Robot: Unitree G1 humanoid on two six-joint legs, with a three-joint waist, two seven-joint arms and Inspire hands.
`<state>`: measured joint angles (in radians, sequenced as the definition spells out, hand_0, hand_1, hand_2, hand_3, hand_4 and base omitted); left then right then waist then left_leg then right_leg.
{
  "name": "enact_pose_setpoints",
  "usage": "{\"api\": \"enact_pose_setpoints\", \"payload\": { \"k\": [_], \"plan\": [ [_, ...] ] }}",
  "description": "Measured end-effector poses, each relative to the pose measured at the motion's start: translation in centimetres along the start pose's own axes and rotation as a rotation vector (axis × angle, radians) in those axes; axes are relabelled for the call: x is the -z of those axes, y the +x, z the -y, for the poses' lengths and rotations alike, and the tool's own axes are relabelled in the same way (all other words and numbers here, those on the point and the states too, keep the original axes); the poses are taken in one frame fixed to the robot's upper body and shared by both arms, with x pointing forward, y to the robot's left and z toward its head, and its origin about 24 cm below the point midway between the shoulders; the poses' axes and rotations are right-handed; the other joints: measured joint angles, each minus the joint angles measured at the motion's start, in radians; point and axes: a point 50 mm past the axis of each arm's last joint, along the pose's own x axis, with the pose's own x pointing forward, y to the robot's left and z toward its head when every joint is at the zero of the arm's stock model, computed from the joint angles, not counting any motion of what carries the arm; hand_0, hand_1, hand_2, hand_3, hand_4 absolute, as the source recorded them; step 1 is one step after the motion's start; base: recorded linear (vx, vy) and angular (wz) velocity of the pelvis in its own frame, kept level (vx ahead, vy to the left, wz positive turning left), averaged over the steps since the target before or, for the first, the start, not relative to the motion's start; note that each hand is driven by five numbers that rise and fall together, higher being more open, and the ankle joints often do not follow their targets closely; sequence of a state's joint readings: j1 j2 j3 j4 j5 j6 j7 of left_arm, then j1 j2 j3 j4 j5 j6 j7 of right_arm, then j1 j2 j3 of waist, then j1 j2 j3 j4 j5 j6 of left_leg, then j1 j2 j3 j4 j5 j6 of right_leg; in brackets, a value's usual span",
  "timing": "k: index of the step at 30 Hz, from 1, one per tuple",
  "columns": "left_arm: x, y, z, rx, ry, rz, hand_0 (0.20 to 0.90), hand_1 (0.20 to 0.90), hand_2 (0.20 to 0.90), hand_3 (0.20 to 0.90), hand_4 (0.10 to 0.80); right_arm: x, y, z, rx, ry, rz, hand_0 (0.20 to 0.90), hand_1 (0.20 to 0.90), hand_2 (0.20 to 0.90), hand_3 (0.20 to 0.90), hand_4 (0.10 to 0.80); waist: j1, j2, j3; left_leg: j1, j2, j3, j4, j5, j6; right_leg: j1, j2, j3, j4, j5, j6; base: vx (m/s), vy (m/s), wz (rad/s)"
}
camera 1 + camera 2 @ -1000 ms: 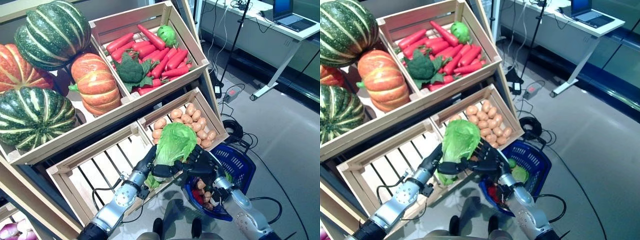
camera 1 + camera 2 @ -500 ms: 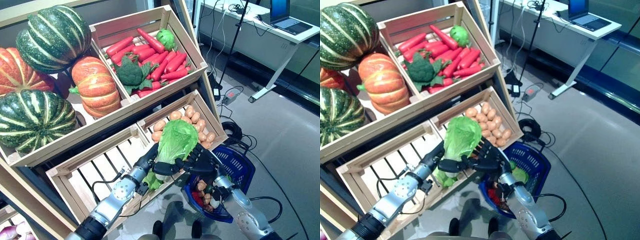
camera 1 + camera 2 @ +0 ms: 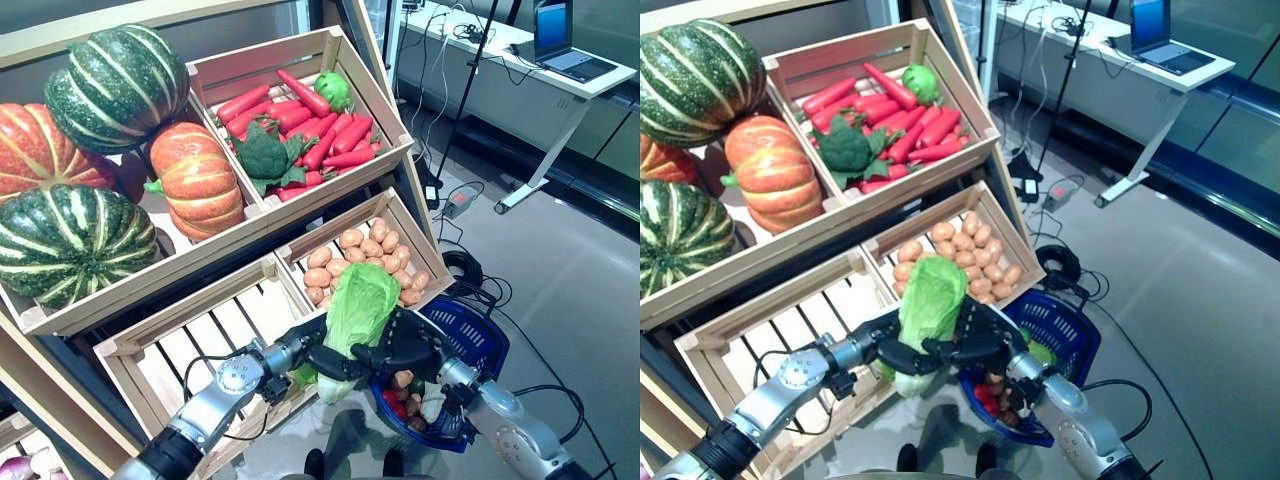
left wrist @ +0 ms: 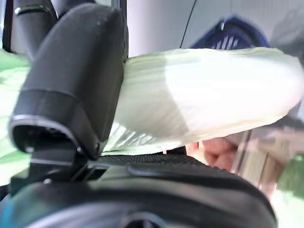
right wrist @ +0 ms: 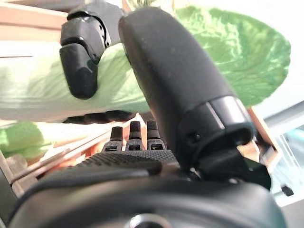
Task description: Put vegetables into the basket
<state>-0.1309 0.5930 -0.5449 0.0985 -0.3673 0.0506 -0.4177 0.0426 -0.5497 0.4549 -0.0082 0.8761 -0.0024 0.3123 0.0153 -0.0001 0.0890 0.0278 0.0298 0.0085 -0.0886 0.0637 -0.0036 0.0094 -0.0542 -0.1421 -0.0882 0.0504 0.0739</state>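
Both hands grip one leafy green cabbage (image 3: pixel 358 305) just beside the blue basket (image 3: pixel 470 335), on its crate side: the left hand (image 3: pixel 322 358) curls under the pale stalk end, the right hand (image 3: pixel 408 345) wraps it from the basket side. The right wrist view shows that thumb (image 5: pixel 175 80) pressed on the leaf; the eye views alone show vegetables (image 3: pixel 405 392) already inside the basket, below the potato crate (image 3: pixel 425 255).

Bright, even indoor light — soft glare sheens the grey floor (image 3: pixel 560 260). Wrist views are blurred close up: the cabbage (image 4: pixel 204 95) beyond the fingers washes pale.
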Motion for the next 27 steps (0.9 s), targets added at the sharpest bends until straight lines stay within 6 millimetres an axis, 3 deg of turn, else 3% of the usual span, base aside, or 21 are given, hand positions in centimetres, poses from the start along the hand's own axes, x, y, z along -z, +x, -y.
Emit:
{"api": "enact_pose_setpoints", "payload": {
  "k": [15, 16, 17, 18, 19, 27],
  "plan": [
    [0.2, -0.3, 0.0, 0.168, 0.073, -0.1, 0.3, 0.3, 0.3, 0.3, 0.4, 1.0, -0.4, -0.2, -0.073, 0.033, -0.117, 0.9, 0.9, 0.9, 0.9, 0.8, -0.001, 0.012, -0.016, 0.0, 0.0, 0.0, 0.0, 0.0, 0.0, -0.001, 0.0, 0.001, 0.0, 0.0, 0.0, -0.005, 0.0, 0.0],
    [0.2, -0.3, 0.0, 0.174, 0.074, -0.103, 0.3, 0.3, 0.3, 0.3, 0.4, 1.0, -0.4, -0.2, -0.073, 0.033, -0.118, 0.787, 0.787, 0.787, 0.787, 0.725, -0.001, 0.012, -0.016, 0.0, 0.0, 0.0, 0.0, 0.0, 0.0, -0.001, 0.0, 0.001, 0.0, 0.0, 0.0, 0.0, 0.0, 0.0],
    [0.1, -0.2, -0.1, 0.181, 0.074, -0.107, 0.3, 0.3, 0.3, 0.3, 0.4, 1.0, -0.4, -0.1, -0.074, 0.032, -0.119, 0.719, 0.719, 0.719, 0.719, 0.679, -0.001, 0.012, -0.016, 0.0, 0.0, 0.0, 0.0, 0.0, 0.0, -0.001, 0.0, 0.001, 0.0, 0.0, 0.0, 0.0, 0.0, 0.0],
    [0.0, -0.1, -0.2, 0.187, 0.076, -0.111, 0.3, 0.3, 0.3, 0.3, 0.4, 1.0, -0.4, -0.1, -0.073, 0.031, -0.12, 0.444, 0.444, 0.444, 0.444, 0.496, -0.001, 0.012, -0.016, 0.0, 0.0, 0.0, 0.0, 0.0, 0.0, -0.001, 0.0, 0.001, 0.0, 0.0, 0.0, 0.0, 0.0, 0.0],
    [-0.1, -0.1, -0.2, 0.189, 0.076, -0.112, 0.3, 0.3, 0.3, 0.3, 0.4, 1.0, -0.4, -0.1, -0.073, 0.031, -0.12, 0.316, 0.316, 0.316, 0.316, 0.411, -0.001, 0.012, -0.016, 0.0, 0.0, 0.0, 0.0, 0.0, 0.0, -0.001, 0.0, 0.001, 0.0, 0.0, 0.0, 0.0, 0.0, 0.0],
    [0.1, 0.1, 0.3, 0.213, 0.057, -0.124, 0.3, 0.3, 0.3, 0.3, 0.4, 1.2, -0.6, 0.4, -0.052, 0.032, -0.133, 0.3, 0.3, 0.3, 0.3, 0.4, -0.001, 0.012, -0.018, 0.0, -0.001, 0.0, 0.0, 0.0, 0.0, -0.001, 0.0, 0.002, 0.0, 0.0, 0.0, 0.0, 0.0, 0.0]
  ]
}}
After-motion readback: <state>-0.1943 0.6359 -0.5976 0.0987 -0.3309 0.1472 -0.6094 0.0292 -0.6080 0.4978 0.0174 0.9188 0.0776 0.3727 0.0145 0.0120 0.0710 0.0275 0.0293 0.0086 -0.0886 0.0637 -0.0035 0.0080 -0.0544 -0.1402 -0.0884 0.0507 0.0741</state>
